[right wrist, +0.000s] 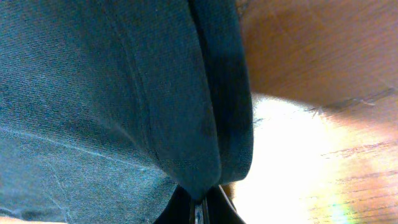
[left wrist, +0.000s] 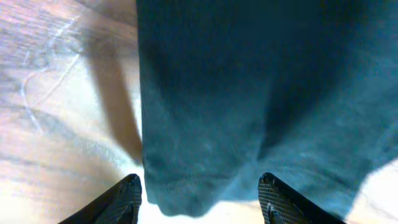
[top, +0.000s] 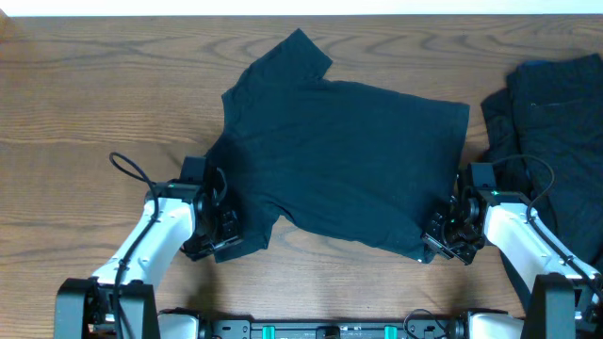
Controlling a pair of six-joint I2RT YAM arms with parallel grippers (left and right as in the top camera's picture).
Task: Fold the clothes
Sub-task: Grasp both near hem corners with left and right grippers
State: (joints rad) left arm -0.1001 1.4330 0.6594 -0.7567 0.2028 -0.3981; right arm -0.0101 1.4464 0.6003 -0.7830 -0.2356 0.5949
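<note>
Right gripper tight on T-shirt hem corner; left gripper wide apart astride its sleeve.

Overhead: bright, even light, sharp; T-shirt reads as near-featureless dark. Left wrist: blown-out glare on table left of and beside left gripper; cloth ahead is soft-focus, with a dark shadow band along its edge. Right wrist: glare and faint rainbow flare right of right gripper; weave above is sharp.
</note>
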